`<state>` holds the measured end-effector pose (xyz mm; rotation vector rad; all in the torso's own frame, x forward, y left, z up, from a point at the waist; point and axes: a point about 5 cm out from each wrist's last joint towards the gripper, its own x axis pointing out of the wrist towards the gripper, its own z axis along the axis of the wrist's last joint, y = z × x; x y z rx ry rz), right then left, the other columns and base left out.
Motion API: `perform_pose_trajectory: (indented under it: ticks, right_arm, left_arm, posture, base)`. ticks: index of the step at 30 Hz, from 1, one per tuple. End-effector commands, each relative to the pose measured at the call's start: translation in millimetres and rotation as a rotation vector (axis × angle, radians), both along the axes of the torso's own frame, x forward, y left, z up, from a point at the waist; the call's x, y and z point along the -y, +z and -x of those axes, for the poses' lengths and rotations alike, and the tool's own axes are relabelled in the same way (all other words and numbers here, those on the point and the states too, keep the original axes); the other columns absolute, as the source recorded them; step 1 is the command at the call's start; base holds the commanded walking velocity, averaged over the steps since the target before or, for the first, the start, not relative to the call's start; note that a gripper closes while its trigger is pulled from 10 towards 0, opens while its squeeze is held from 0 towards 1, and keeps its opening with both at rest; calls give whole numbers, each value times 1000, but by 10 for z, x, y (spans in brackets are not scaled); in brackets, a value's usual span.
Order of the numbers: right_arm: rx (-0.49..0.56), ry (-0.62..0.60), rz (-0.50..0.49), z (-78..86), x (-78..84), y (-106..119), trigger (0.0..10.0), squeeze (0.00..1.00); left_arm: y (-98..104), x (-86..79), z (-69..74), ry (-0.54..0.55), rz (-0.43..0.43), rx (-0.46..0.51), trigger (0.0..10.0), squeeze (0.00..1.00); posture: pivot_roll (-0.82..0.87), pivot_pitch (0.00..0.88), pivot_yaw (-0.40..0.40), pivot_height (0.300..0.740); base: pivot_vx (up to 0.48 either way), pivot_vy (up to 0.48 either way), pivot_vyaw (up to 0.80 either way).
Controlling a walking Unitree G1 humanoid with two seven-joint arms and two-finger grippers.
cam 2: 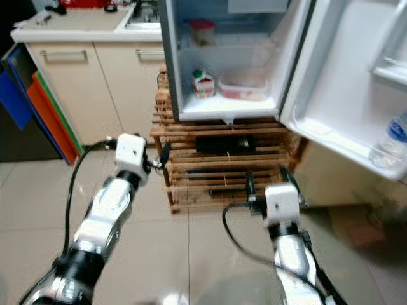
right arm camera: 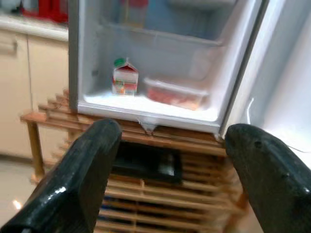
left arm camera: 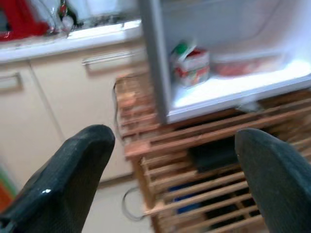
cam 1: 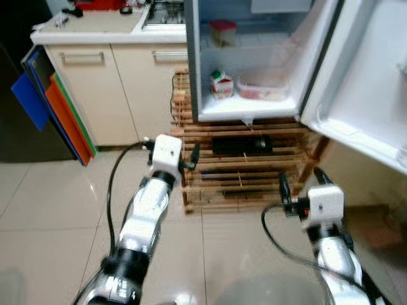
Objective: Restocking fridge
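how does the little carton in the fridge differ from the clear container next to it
The carton stands upright, tall and narrow, with a gabled top and a green cap; the clear container lies low and wide with a flat lid. The carton is opaque, printed red and white, while the container is see-through, showing something reddish inside. Both sit on the fridge's bottom shelf, carton to the left, apart from each other.

This is a home kitchen. A small open fridge [cam 1: 254, 63] stands on a wooden slatted rack [cam 1: 241, 165] beside cream cabinets [cam 1: 114, 89]. A hob [cam 1: 164, 14] sits in the countertop [cam 1: 95, 25] above a glossy tiled floor [cam 1: 51, 210].
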<state>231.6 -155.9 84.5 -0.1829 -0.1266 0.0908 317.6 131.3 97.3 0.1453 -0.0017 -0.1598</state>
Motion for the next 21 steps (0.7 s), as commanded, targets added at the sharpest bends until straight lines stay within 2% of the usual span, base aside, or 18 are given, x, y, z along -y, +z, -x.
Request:
perform_pose_trajectory:
  ticks: [1, 10, 21]
  right_arm:
    - [-19, -37, 10, -9, 129, -38, 10000, 0]
    - [-47, -40, 1, -34, 166, -106, 10000, 0]
    - [-58, -47, -9, -8, 186, -132, 10000, 0]
  left_arm:
    - [53, 158, -1, -49, 17, 22, 10000, 0]
    - [45, 199, 54, -81, 39, 23, 10000, 0]
    - [48, 199, 57, -84, 49, 29, 10000, 0]
  posture:
    - [-11, 12, 43, 740]
    - [2, 13, 39, 740]
    - [-1, 18, 36, 740]
  base:
    - [0, -428, 0]
    - [0, -460, 0]
    - [0, -480, 0]
